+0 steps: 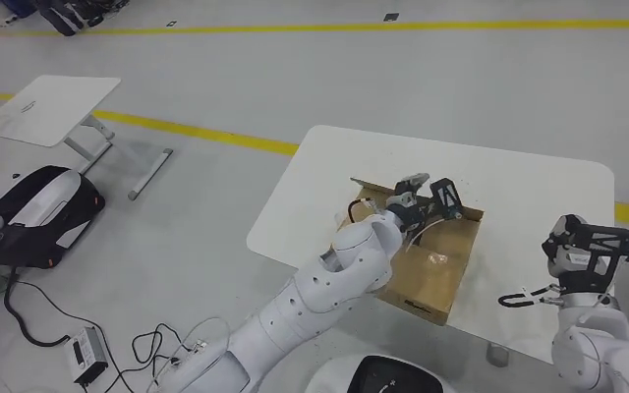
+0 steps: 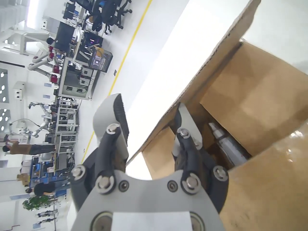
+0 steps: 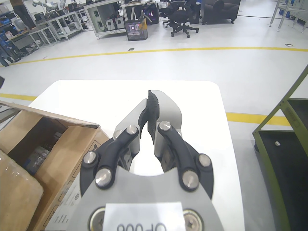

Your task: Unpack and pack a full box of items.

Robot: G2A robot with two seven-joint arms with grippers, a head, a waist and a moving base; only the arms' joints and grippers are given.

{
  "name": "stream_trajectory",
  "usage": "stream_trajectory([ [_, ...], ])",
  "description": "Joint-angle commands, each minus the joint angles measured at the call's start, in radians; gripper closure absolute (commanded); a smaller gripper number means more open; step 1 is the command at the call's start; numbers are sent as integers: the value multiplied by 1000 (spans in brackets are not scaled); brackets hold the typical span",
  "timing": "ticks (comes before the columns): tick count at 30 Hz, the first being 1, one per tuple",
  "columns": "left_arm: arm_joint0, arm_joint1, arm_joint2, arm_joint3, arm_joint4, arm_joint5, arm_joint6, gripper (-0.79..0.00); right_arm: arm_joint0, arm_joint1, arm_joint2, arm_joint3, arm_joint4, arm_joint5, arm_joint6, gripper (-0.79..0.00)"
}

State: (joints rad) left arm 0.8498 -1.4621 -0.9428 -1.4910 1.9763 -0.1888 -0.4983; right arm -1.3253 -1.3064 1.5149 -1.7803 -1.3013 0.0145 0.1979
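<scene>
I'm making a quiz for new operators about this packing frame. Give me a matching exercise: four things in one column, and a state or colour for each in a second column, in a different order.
Column 1
1. left gripper
2. right gripper
3. cardboard box
4. table

Column 2
A. white
B. shut, over bare tabletop
C. brown, top open
D. open, one finger inside the box, one outside its flap

Pairs: 1-D, 2-B, 3-C, 4-A
</scene>
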Motion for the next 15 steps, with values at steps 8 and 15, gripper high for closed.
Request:
stream_trajectory([
  [8, -220, -63, 60, 299, -52, 153, 48, -785, -11, 2, 19, -16, 2, 6, 0, 0],
  [15, -349, -122, 129, 547, -86, 208, 31, -785, -19, 3, 27, -21, 6, 8, 0, 0],
])
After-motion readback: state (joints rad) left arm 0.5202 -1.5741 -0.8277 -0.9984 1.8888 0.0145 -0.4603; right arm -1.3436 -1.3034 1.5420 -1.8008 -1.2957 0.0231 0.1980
